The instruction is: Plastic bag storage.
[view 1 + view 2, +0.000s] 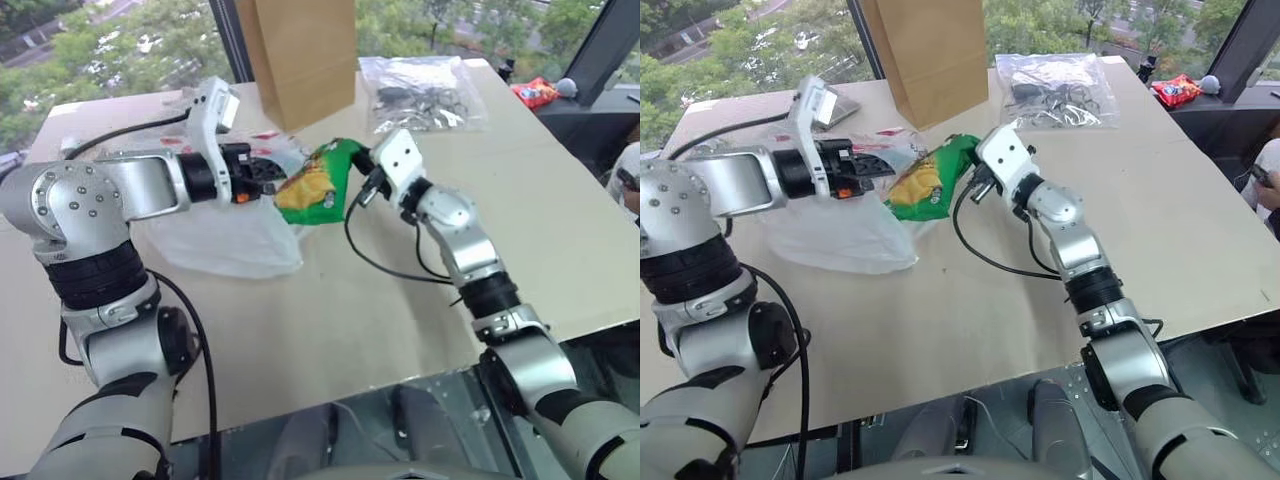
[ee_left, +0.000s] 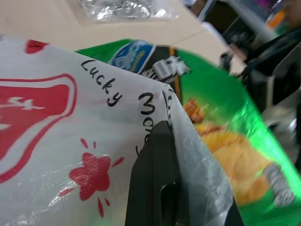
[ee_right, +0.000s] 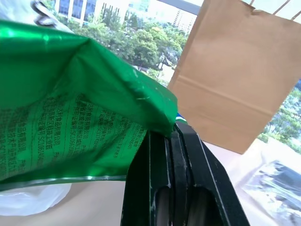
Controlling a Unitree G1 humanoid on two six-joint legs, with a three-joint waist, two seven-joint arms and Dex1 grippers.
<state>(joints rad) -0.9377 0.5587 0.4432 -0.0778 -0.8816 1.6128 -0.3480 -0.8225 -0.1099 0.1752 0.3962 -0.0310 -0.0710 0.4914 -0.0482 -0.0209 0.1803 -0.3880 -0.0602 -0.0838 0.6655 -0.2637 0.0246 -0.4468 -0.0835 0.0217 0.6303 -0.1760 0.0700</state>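
Pinching plastic bag point(image 1: 225, 235) in left end effector point(image 1: 262, 180), right end effector point(image 1: 362, 160) gripping green snack packet point(image 1: 318, 182), brown paper bag point(image 1: 300, 55) behind.

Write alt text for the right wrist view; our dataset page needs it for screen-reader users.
The right claw, shut, pinches a corner of a green snack packet, whose back, printed with small text, is lifted above the table. Behind stands a tall brown paper bag before a window with trees and buildings; a bit of the white plastic bag lies below the packet.

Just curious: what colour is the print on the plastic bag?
Red logos plus black lettering on the white plastic bag, best in the left wrist view.
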